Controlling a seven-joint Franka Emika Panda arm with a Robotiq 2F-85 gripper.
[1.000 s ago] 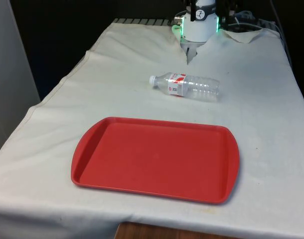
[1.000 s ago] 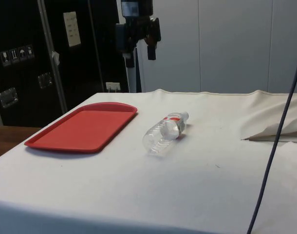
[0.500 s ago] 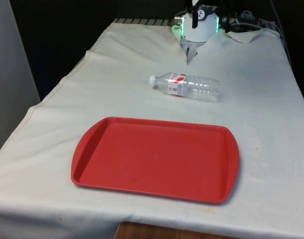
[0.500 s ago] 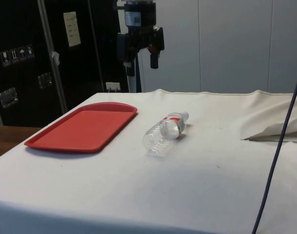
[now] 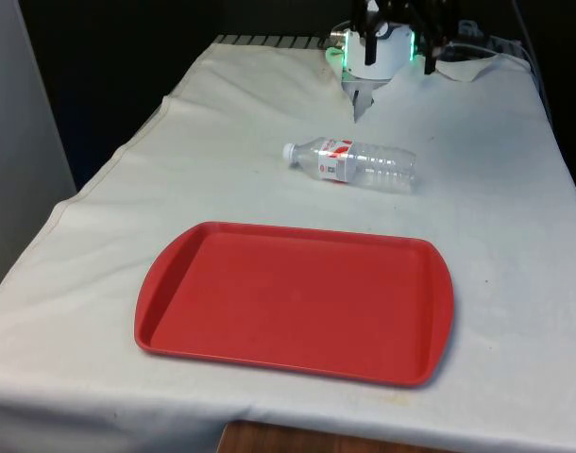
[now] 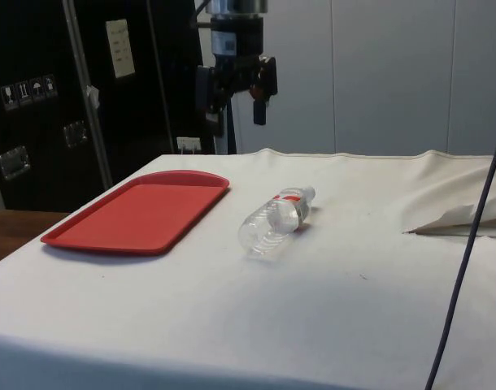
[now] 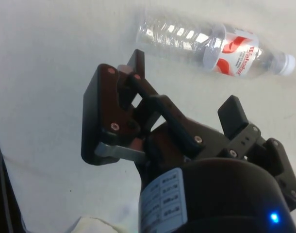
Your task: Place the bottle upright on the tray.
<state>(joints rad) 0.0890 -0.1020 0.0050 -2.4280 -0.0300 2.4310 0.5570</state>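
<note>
Front view, near to far. Red tray [image 5: 295, 302]: flat on the white cloth [image 5: 127, 208], nearest the table's front edge, nothing on it. Clear plastic water bottle [image 5: 352, 161]: on its side beyond the tray, apart from it, white cap twd the front view's left, red-white label nr the neck. My gripper [image 6: 237, 104]: up in the air over the far part of the table, fingers [image 7: 234, 115] spread wide, holding nothing; bottle lies past the tips in wrist view.
</note>
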